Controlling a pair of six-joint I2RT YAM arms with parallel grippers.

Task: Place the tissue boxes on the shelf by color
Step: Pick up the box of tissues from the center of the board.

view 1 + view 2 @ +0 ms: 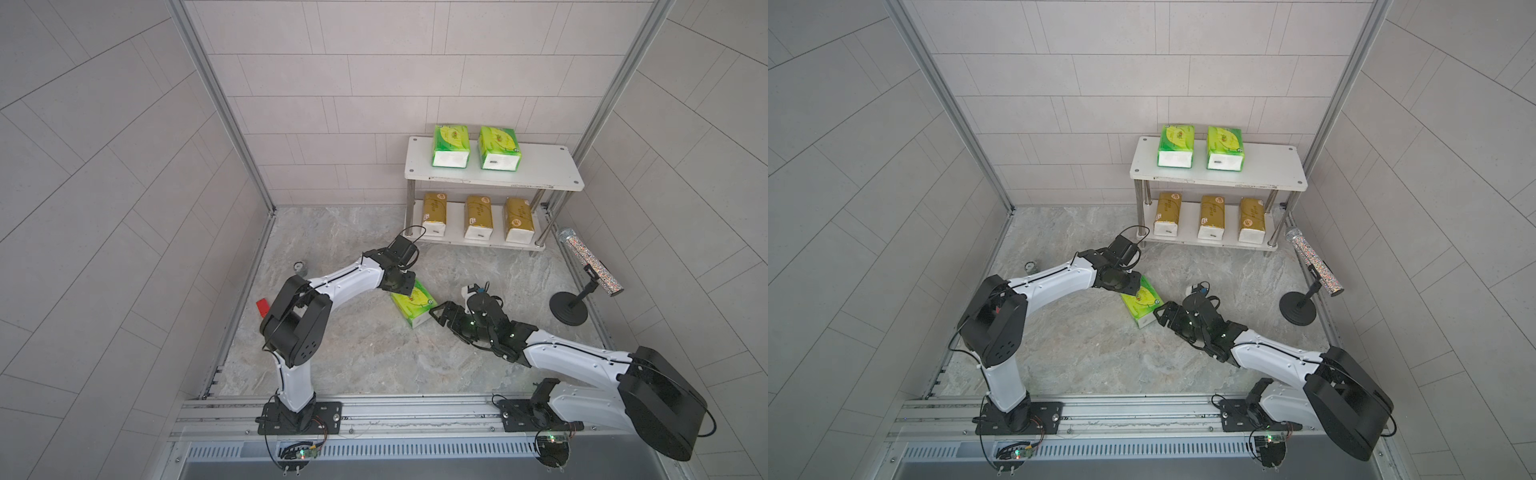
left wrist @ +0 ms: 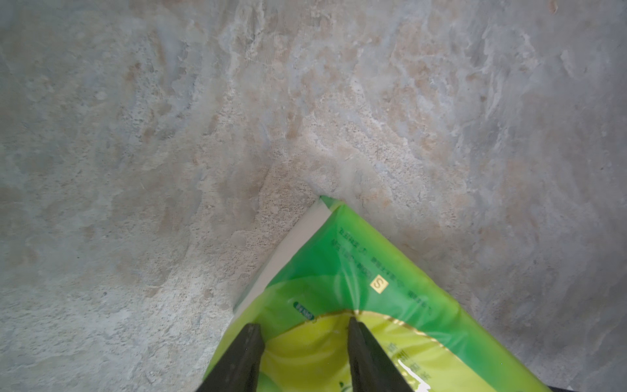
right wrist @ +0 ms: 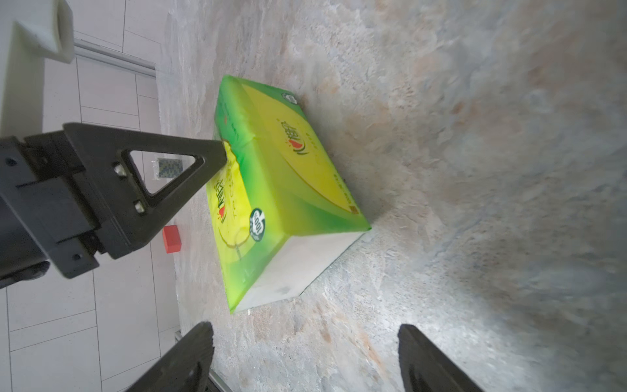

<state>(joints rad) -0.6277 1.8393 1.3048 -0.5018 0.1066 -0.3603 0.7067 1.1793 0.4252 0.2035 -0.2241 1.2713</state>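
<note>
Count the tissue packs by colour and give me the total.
Green tissue packs: 3
Gold tissue packs: 3
Total: 6

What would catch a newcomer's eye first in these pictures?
The bright green pack lies alone on the stone-look floor, with the left tool pinching its top and the open right tool close by. Behind it, the shelf holds two green packs on its top board and three gold packs on the lower one.
</note>
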